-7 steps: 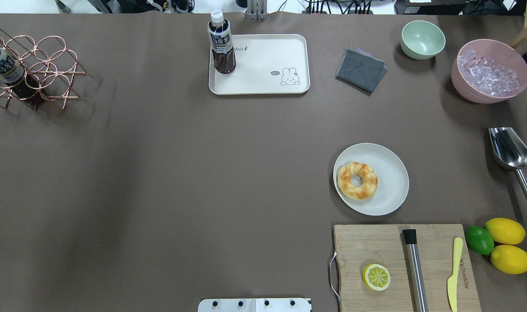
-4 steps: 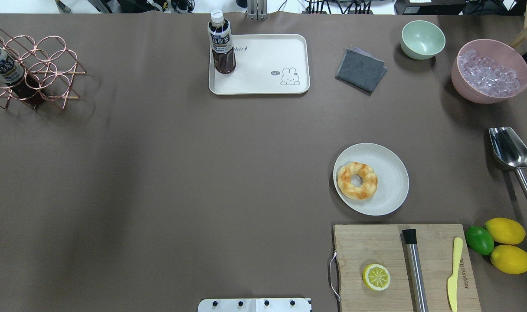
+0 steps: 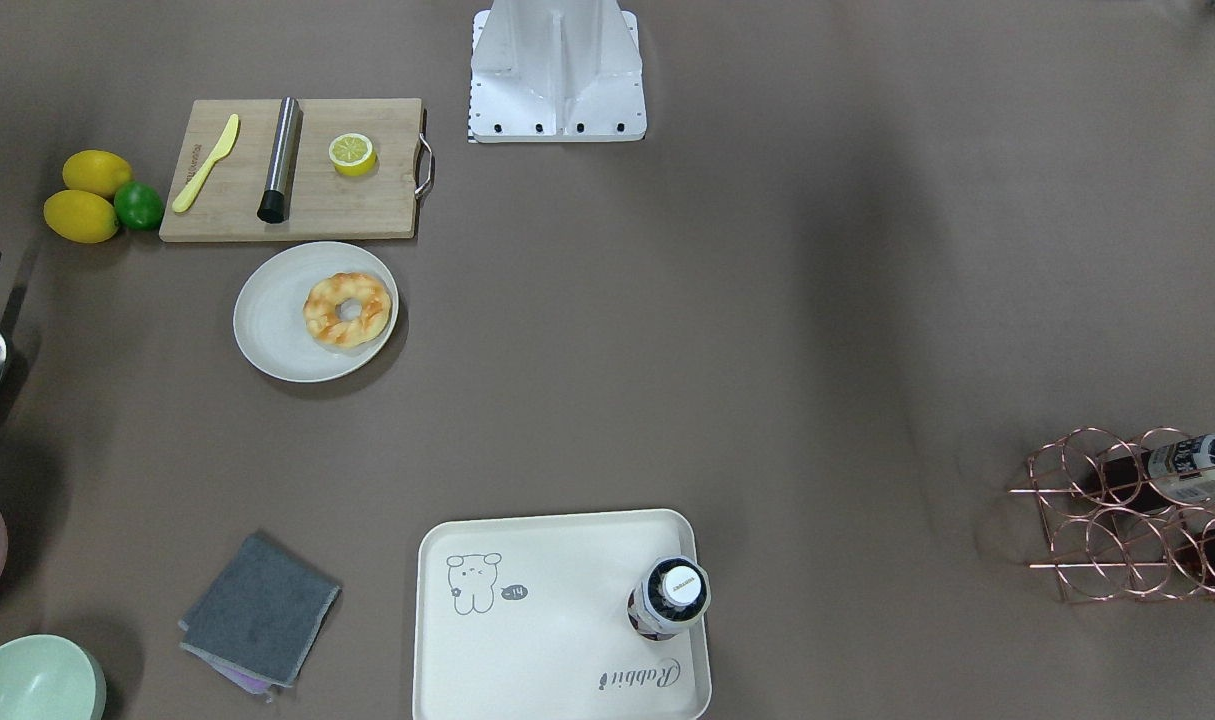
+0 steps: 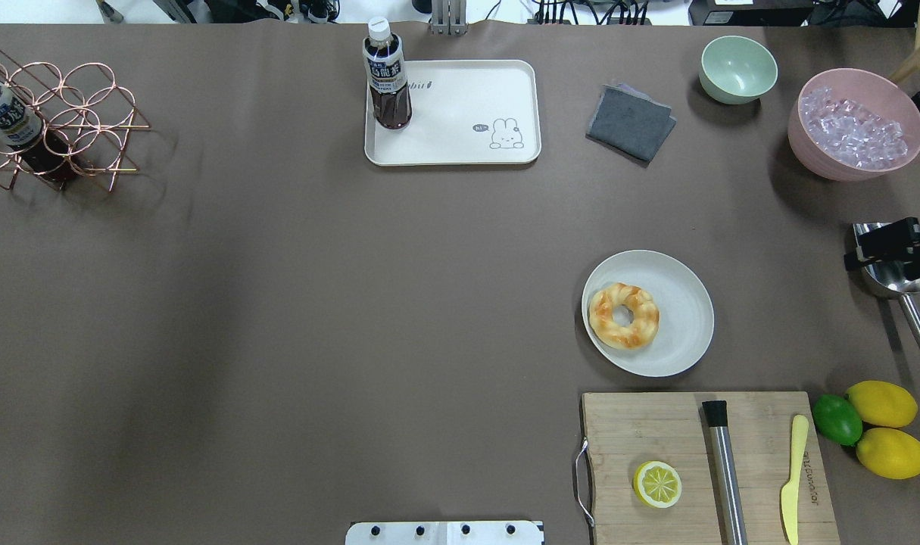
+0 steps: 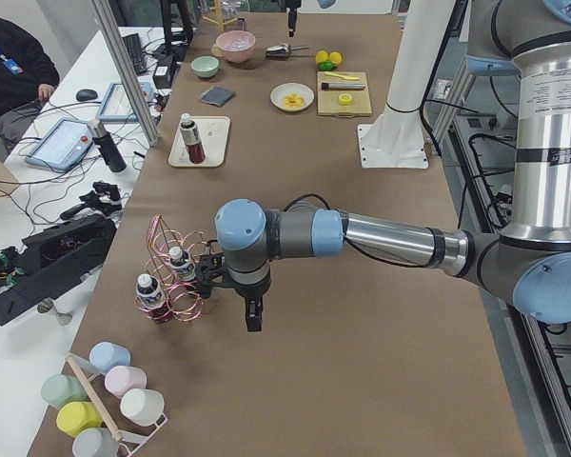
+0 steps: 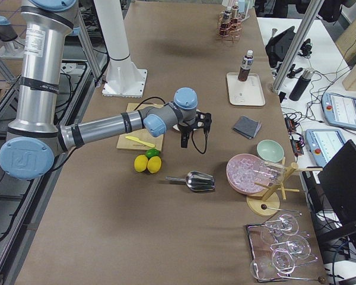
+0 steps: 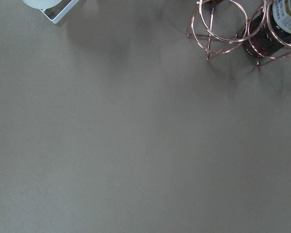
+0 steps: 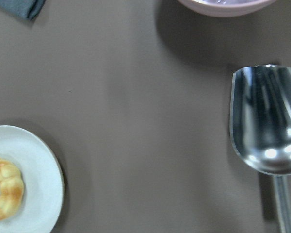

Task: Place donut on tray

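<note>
The twisted, golden-yellow glazed donut (image 4: 624,316) lies on a round off-white plate (image 4: 683,303) in the table's right half, just beyond the wooden cutting board (image 4: 641,428) at the robot-side edge. The cream rectangular tray (image 4: 467,113) sits mid-way along the far edge, well apart from the donut, with a dark drink bottle (image 4: 387,76) upright in its left corner. The right gripper (image 4: 887,246) hangs near the right end, seemingly above a steel scoop (image 4: 914,322); whether its fingers are parted I cannot tell. The left gripper (image 5: 253,319) hangs beside a copper wire rack (image 5: 176,276) near the left end, its grip likewise unclear.
</note>
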You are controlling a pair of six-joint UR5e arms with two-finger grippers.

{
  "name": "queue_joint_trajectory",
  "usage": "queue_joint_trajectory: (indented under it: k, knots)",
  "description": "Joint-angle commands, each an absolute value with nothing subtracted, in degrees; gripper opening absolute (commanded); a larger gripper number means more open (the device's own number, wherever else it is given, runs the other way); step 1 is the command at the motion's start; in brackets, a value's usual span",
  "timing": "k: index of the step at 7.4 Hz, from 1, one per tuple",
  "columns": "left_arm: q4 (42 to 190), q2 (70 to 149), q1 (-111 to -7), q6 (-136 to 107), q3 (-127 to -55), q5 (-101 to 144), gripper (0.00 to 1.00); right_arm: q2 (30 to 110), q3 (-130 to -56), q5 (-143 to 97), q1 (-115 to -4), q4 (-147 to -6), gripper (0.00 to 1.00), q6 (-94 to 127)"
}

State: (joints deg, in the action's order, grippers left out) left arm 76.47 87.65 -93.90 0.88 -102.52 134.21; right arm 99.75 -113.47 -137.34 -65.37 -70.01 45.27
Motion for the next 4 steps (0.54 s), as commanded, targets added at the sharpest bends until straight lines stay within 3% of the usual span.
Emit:
queue_joint_trajectory:
  k: [1,4]
  knots:
    - [76.5,88.2,-93.9,0.9,-102.4,134.2,0.98,97.7,-111.7,-136.6,-56.6,-62.9,1.00,50.4]
    - [76.5,88.5,-93.9,0.9,-102.1,134.2,0.98,93.5,-110.2,-126.8,-47.7,-62.3,1.00,57.0]
